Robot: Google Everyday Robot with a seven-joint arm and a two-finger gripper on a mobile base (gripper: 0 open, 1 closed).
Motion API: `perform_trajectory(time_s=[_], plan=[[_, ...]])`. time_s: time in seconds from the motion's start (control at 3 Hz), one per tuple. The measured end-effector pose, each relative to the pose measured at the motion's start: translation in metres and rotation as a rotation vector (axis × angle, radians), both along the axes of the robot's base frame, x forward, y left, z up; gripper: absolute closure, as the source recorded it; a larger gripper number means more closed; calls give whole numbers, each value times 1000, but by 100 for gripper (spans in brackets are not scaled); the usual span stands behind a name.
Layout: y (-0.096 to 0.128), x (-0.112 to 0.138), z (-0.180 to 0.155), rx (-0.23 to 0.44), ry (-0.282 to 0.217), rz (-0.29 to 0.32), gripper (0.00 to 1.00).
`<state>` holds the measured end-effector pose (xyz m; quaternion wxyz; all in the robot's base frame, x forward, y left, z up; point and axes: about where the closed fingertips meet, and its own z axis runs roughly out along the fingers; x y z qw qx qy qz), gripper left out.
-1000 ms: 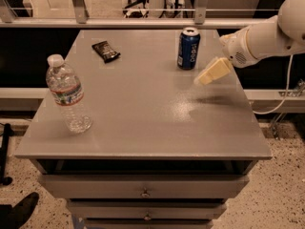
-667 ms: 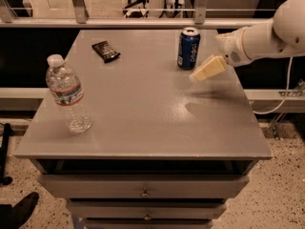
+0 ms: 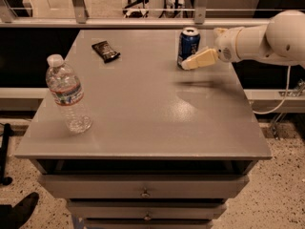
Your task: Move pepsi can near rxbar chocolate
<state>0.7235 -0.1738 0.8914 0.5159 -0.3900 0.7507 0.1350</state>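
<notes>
The pepsi can [image 3: 188, 44] is dark blue with a silver top and stands upright at the back right of the grey table [image 3: 143, 109]. The rxbar chocolate [image 3: 105, 50], a small black flat bar, lies at the back left, well apart from the can. My gripper [image 3: 199, 55] reaches in from the right on a white arm [image 3: 267, 39]. It is open. Its near cream finger [image 3: 200, 59] lies along the can's lower right side, with the tip at the can's base. The other finger is mostly hidden.
A clear plastic water bottle [image 3: 68, 95] stands upright near the table's front left. A railing [image 3: 143, 20] runs behind the table's back edge. Drawers [image 3: 143, 192] sit under the tabletop. A cable [image 3: 281, 97] hangs at the right.
My gripper has moved left and back across the table, from a little right of the can to right against its lower right side. The can, bar and bottle have not moved.
</notes>
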Motion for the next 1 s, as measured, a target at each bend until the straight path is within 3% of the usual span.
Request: perform_trajectory(time_s=[0.33, 0.67, 1.0], plan=[[-2, 17, 3, 73, -41, -48, 0], [10, 36, -4, 183, -25, -86, 22], [19, 44, -8, 244, -6, -98, 47]])
